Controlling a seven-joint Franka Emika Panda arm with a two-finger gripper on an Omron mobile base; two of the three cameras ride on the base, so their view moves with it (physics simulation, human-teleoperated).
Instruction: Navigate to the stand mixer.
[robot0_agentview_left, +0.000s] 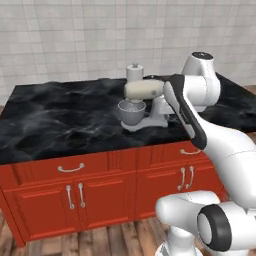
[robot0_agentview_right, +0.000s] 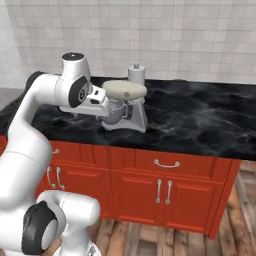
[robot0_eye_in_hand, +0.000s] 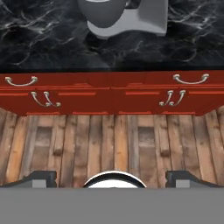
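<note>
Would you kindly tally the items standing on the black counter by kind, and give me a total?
Stand mixer: 1
White canister with knobbed lid: 1
Total: 2, both on the black counter.

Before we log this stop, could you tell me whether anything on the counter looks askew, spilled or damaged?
Nothing stands out. The stand mixer sits upright on the black marble counter with its bowl under the head, the lidded canister stands upright behind it, and no spill shows.
</note>
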